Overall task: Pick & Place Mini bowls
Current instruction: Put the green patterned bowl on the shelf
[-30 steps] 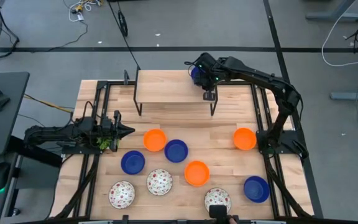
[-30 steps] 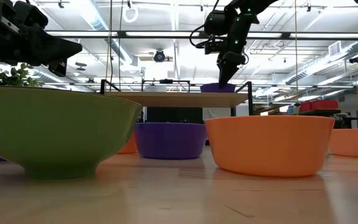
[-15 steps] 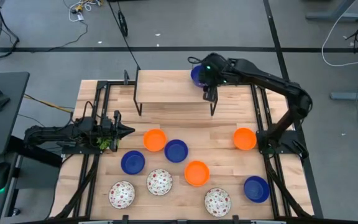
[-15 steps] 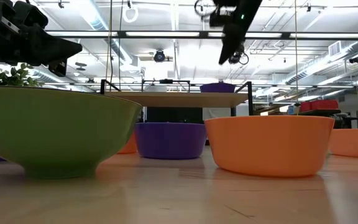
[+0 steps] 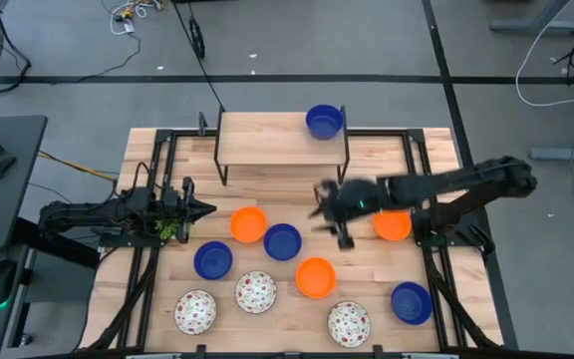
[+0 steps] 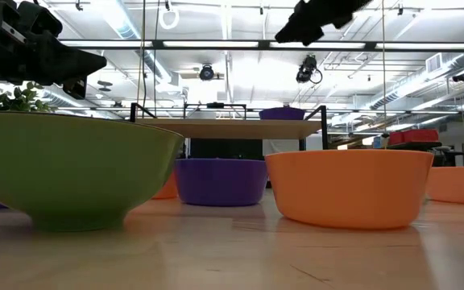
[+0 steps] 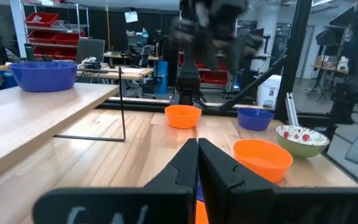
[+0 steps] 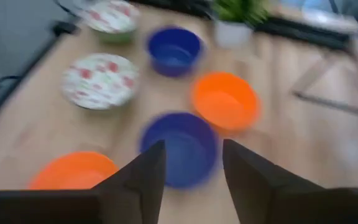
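One blue mini bowl [image 5: 324, 122] stands on the raised wooden shelf [image 5: 267, 140] at the table's far side. The other mini bowls stand on the table: orange ones [image 5: 248, 224] [image 5: 315, 277] [image 5: 392, 223], blue ones [image 5: 282, 241] [image 5: 212, 260] [image 5: 411, 302], and speckled ones [image 5: 195, 312] [image 5: 255, 291] [image 5: 349, 323]. My right gripper [image 5: 325, 211] hangs open above the middle of the table. In its wrist view the gripper [image 8: 191, 168] looks down on a blue bowl [image 8: 180, 149]. My left gripper [image 5: 202, 208] waits shut at the left side, beside the plant [image 5: 167, 227].
The shelf stands on thin black legs [image 5: 344, 170] over the far part of the table. Black frame rails [image 5: 422, 199] run along both sides. Bare wood lies between the shelf and the bowls, and near the right gripper.
My right gripper has come away from the blue bowl on the shelf, risen, then swung fast toward the near edge and out over the middle of the table. The blue bowl stays on the shelf.
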Available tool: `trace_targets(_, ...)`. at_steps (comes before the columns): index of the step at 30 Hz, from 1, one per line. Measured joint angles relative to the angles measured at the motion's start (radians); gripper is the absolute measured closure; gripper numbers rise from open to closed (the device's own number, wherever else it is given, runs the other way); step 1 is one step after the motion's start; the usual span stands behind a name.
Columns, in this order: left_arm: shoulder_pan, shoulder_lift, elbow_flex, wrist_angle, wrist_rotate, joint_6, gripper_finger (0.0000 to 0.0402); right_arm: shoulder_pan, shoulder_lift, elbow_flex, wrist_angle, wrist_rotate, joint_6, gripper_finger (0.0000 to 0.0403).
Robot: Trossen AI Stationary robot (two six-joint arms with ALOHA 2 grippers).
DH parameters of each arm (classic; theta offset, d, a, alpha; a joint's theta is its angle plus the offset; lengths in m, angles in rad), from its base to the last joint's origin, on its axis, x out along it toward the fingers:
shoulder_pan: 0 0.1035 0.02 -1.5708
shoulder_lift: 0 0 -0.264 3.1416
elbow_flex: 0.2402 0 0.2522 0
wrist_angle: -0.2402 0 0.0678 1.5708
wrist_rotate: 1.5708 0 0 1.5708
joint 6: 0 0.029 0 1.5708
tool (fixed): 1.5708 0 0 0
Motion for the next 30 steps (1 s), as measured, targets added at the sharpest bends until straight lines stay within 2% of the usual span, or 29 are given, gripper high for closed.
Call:
trace_targets(6,0.000,0.000,0.000,-0.001,-0.042,0.261,0.0385,0.088,0.032,-0.306,0.520,0.000,-0.059,0.0257)
trace_targets(10,0.000,0.000,0.000,-0.001,-0.042,0.256,0.0385,0.087,0.053,-0.431,0.825,0.005,-0.080,0.0264)
trace_targets(14,0.000,0.000,0.000,0.018,-0.036,0.243,0.0385,0.071,0.070,-0.502,1.038,0.005,-0.088,0.0269)
trace_targets(18,0.000,0.000,0.000,0.069,0.018,0.036,0.0385,0.061,0.078,-0.529,1.130,0.005,-0.137,0.0274)
trace_targets(23,0.000,0.000,0.000,0.332,0.000,-0.202,0.0385,0.058,0.080,-0.529,1.124,0.007,-0.167,0.0279)
trace_targets(25,-0.003,0.003,0.000,0.457,0.059,-0.209,0.0385,0.058,0.080,-0.529,1.110,0.007,-0.169,0.0280)
trace_targets(28,-0.020,0.047,0.000,0.582,0.192,-0.137,0.0385,0.058,0.080,-0.529,1.095,0.006,-0.169,0.0280)
trace_targets(30,-0.044,0.109,0.006,0.625,0.181,-0.127,0.0385,0.058,0.080,-0.529,1.094,0.005,-0.164,0.0280)
